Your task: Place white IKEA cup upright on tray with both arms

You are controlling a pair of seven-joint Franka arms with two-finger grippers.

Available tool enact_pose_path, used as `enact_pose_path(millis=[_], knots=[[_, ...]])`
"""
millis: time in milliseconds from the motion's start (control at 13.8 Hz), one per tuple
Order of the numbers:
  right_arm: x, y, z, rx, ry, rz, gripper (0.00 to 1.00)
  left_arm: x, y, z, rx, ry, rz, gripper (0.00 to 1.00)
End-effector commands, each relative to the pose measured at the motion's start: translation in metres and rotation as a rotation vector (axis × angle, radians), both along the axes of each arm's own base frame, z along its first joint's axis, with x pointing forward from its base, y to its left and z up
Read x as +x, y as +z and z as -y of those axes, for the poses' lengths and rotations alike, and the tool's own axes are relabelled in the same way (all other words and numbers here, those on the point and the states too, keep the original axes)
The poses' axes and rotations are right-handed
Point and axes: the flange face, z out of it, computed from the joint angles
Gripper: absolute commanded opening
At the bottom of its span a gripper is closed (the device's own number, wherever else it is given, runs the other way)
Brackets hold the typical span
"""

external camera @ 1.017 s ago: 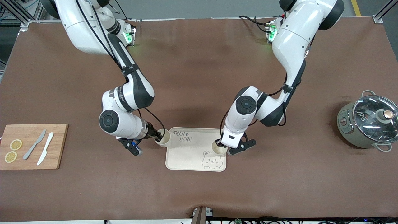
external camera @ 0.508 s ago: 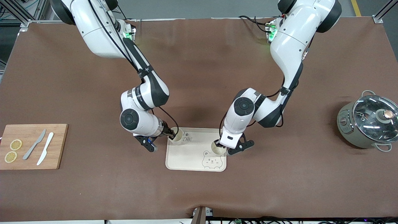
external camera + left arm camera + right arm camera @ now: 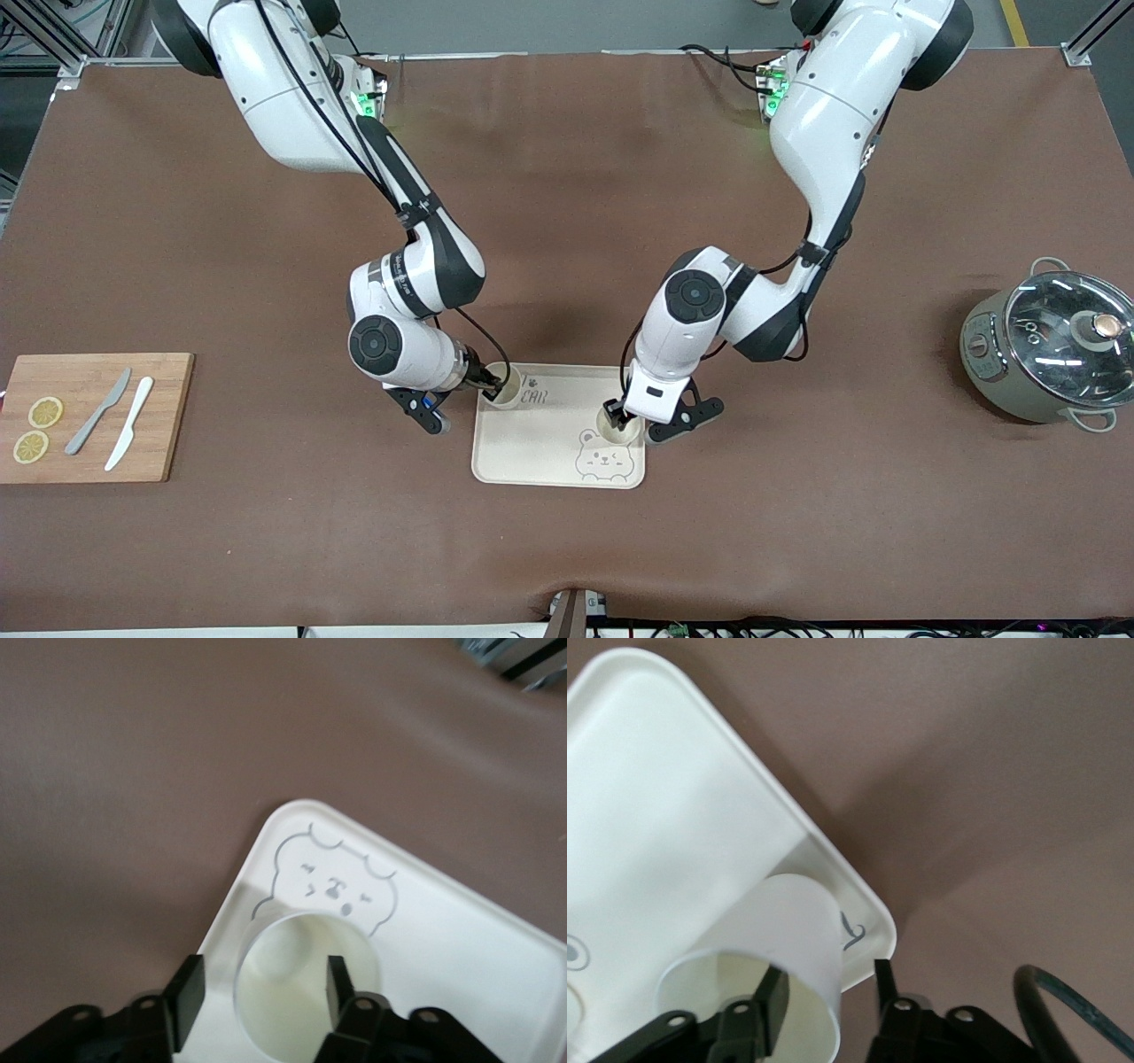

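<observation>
Left gripper (image 3: 613,415) is set down over the tray (image 3: 540,443), jaws spread wide across the wall of a white cup (image 3: 619,424): one finger (image 3: 334,985) inside the mouth, the other finger (image 3: 187,994) outside the wall with a gap showing. No squeeze is seen. That cup stands upright under the gripper, on the tray corner toward the left arm's end, with the bear drawing (image 3: 601,460) just beside it.

Right gripper (image 3: 490,386) is posed the same way on a second white cup (image 3: 507,390): one finger (image 3: 774,997) inside the rim, the other finger (image 3: 882,978) outside the wall, loosely straddling it. Cup is seen upright at the tray corner toward the right arm's end, partly covering the "TAIJI BEAR" lettering (image 3: 535,395). From the wrist view, whether its base is seated cannot be told.

Both cups are on the tray, well apart.
</observation>
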Motion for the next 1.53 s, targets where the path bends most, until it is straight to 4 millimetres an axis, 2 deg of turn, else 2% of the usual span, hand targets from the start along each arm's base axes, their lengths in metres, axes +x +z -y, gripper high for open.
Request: enact_pose_path(millis=[0,73,218,291,436,581,654,872,1017,1162,1307,1380,1453], knots=[[0.013,0.031,-0.01,-0.047,0.068,0.08,1.0,-0.001,0.066,-0.013,0.036,0.023,0.024,1.0],[0.02,0.049,-0.002,-0.063,0.076,0.098,1.0,0.002,0.089,-0.028,0.062,0.029,0.021,1.0],[0.022,0.079,0.001,-0.084,0.092,0.07,1.0,0.006,0.133,-0.064,0.121,-0.003,-0.003,1.0],[0.031,0.101,0.016,-0.087,0.079,0.064,1.0,0.002,0.149,-0.076,0.158,-0.018,-0.031,1.0],[0.042,0.125,0.049,-0.096,0.048,0.016,1.0,0.003,0.185,-0.119,0.208,-0.072,-0.071,1.0],[0.041,0.186,0.075,-0.078,0.017,0.062,1.0,0.003,0.216,-0.162,0.188,-0.104,-0.11,1.0],[0.041,0.206,0.093,-0.071,0.006,0.076,1.0,0.001,0.231,-0.183,0.195,-0.129,-0.128,1.0],[0.021,0.257,0.128,-0.08,0.022,0.042,1.0,-0.008,0.272,-0.243,0.2,-0.206,-0.161,1.0],[0.013,0.282,0.169,-0.079,0.087,0.011,1.0,-0.019,0.301,-0.287,0.205,-0.264,-0.179,1.0],[0.006,0.299,0.215,-0.073,0.155,-0.008,1.0,-0.034,0.321,-0.324,0.225,-0.31,-0.221,1.0],[-0.011,0.32,0.247,-0.063,0.165,0.009,1.0,-0.045,0.338,-0.36,0.231,-0.297,-0.239,1.0],[-0.022,0.326,0.27,-0.058,0.212,0.02,1.0,-0.05,0.343,-0.375,0.229,-0.277,-0.255,1.0],[-0.035,0.335,0.294,-0.042,0.304,0.05,1.0,-0.058,0.35,-0.38,0.231,-0.285,-0.271,1.0]])
